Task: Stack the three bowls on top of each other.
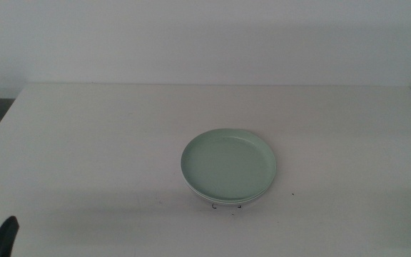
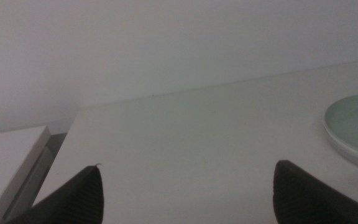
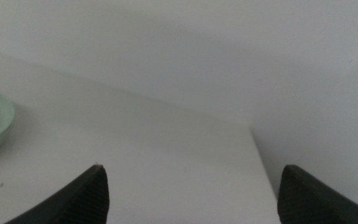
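Left claw [image 2: 188,193] and right claw [image 3: 191,193] — both spread, empty; round smooth mint green bowl [image 1: 229,163] tops stack — matte white tabletop [image 1: 84,143].

Mint green bowl [image 1: 228,165] tops stack (white rim beneath) on table [image 1: 84,143]

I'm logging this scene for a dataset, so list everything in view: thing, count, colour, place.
mint green bowl: one, mint green, top of the stack, right of the table's centre.
white bowl: one, white, only its rim shows under the green one. A third bowl cannot be made out.
table: one, white, filling the view.
side surface: one, white, beyond the table's left edge.
left gripper: one, dark jaws open, holding nothing, at the near left corner.
right gripper: one, dark jaws open, holding nothing, out of the middle view.
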Available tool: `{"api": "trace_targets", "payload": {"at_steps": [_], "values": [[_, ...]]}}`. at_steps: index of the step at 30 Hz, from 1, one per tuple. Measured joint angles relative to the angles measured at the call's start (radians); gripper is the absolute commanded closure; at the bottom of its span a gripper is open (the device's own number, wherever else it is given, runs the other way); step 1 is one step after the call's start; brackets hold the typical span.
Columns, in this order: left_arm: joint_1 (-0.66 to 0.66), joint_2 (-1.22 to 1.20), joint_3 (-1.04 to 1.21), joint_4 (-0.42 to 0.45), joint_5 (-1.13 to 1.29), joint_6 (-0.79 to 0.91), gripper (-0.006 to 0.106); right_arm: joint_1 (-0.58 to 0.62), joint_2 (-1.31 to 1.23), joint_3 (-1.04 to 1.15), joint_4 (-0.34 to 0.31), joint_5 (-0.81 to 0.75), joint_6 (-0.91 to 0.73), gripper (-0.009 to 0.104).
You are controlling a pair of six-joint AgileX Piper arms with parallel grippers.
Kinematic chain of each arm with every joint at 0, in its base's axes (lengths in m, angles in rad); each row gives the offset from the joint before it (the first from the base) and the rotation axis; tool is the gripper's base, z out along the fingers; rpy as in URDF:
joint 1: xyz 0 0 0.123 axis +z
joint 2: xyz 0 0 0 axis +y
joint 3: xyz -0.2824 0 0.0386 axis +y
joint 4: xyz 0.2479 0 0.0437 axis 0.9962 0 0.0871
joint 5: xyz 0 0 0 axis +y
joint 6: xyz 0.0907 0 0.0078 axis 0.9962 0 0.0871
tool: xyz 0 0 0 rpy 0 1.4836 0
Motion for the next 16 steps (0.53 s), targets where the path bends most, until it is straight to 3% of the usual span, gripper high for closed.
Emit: {"api": "trace_targets", "payload": {"at_steps": [16], "values": [[0.000, -0.011, 0.059, 0.003, -0.138, 0.000, 0.007, -0.003, -0.037, 0.000, 0.002, -0.002, 0.000, 0.002]]}}
